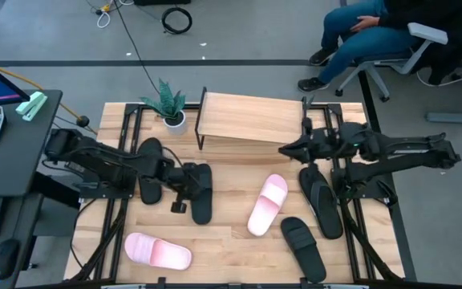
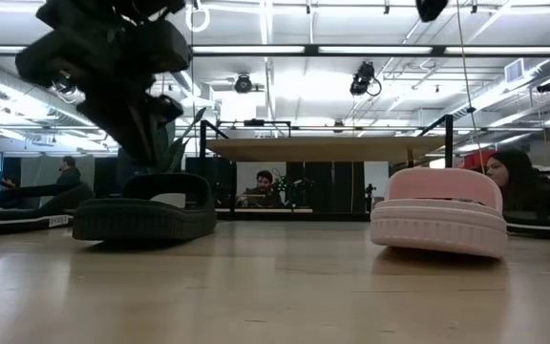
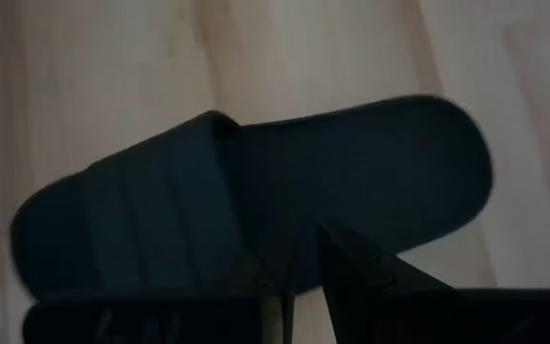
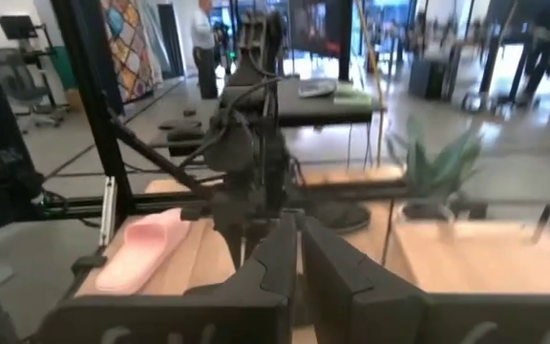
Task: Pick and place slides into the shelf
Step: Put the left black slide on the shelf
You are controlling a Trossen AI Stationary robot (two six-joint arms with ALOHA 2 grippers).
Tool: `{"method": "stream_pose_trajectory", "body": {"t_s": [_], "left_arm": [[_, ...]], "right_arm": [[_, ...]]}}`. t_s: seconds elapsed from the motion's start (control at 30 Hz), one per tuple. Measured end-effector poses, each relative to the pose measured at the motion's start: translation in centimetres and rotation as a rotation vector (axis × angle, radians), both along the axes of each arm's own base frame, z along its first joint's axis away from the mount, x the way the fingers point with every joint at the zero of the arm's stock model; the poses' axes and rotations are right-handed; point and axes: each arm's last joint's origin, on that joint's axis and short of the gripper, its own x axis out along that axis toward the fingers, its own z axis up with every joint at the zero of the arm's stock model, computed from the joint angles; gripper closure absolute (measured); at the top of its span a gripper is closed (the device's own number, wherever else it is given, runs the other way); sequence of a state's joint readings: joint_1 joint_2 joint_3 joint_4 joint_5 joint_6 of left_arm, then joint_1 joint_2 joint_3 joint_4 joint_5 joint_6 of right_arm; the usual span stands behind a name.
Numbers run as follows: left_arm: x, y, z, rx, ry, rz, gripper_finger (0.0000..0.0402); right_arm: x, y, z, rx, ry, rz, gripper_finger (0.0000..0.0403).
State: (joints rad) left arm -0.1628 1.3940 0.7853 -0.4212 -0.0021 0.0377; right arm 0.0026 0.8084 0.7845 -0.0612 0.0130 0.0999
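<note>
My left gripper (image 1: pixel 189 186) hovers over a black slide (image 1: pixel 200 193) resting on the bench (image 1: pixel 231 241). My right gripper (image 1: pixel 284 149) hangs closed and empty beside the shelf (image 1: pixel 251 119).

Robotics lab, ceiling strip lights (image 2: pixel 256 48), desks

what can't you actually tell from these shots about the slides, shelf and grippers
- High view: the left gripper hides part of the black slide.
- Left wrist view: the fingers cover that slide's near edge.
- Low view: under the shelf is too dark and cluttered.
</note>
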Motion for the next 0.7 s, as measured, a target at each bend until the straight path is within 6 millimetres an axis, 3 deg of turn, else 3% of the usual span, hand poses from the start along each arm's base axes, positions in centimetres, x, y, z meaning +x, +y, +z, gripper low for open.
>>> {"method": "stream_pose_trajectory", "body": {"t_s": [0.2,0.33,0.7], "left_arm": [[1.2,0.4,-1.5,0.121,-0.004,0.070,0.0331],[1.1,0.6,-1.4,0.147,-0.014,0.161,0.0302],[2.5,-1.9,3.0,0.166,-0.092,0.071,0.0227]], "right_arm": [[2.2,0.0,-1.5,0.023,0.085,-0.003,0.0376],[3.2,0.0,-2.5,0.028,0.142,-0.004,0.0376],[4.1,0.0,-4.2,0.062,0.261,-0.015,0.0363]]}}
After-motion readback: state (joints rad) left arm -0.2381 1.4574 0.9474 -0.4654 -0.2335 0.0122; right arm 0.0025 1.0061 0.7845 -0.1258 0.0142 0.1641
